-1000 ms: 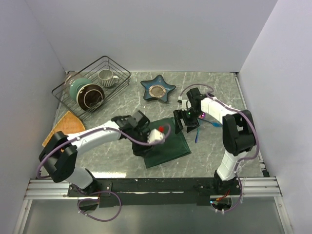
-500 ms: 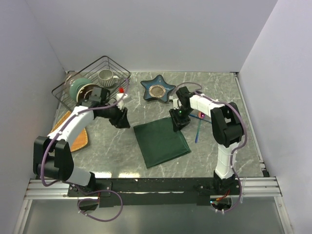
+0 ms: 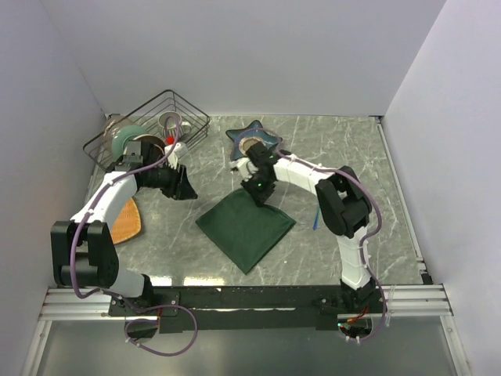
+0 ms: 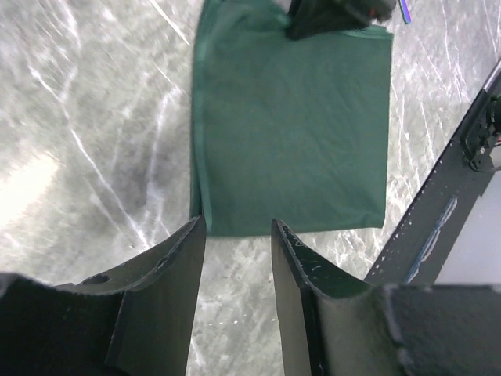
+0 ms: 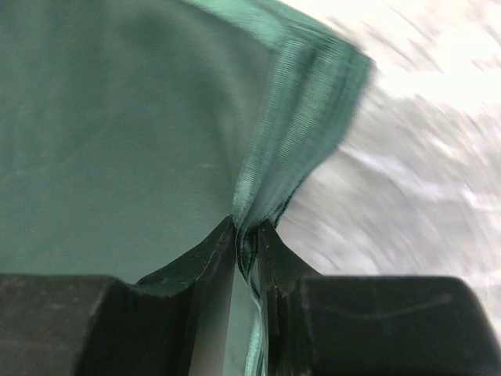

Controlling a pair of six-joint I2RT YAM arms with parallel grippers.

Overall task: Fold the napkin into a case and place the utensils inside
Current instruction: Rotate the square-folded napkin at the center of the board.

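Observation:
The dark green napkin (image 3: 245,227) lies flat on the marble table, turned like a diamond. My right gripper (image 3: 257,191) is shut on its far corner. In the right wrist view the fingers (image 5: 246,235) pinch a bunched hem of the napkin (image 5: 117,117). My left gripper (image 3: 182,188) hangs open to the left of the cloth, apart from it. The left wrist view shows its fingers (image 4: 239,231) with only table between them, just short of the napkin's (image 4: 297,117) near edge. A slim blue utensil (image 3: 315,221) lies right of the napkin. No pink one shows.
A wire basket (image 3: 205,125) with a mug and bowls stands at the back left. The blue star-shaped dish (image 3: 249,129) sits just behind my right gripper. An orange-tan mat (image 3: 125,225) lies at the left under my left arm. Walls close in on both sides.
My right gripper closed on the napkin's far corner and pulled it left, turning the cloth. My left arm drew back from over the napkin toward the basket, jaws narrowing slightly.

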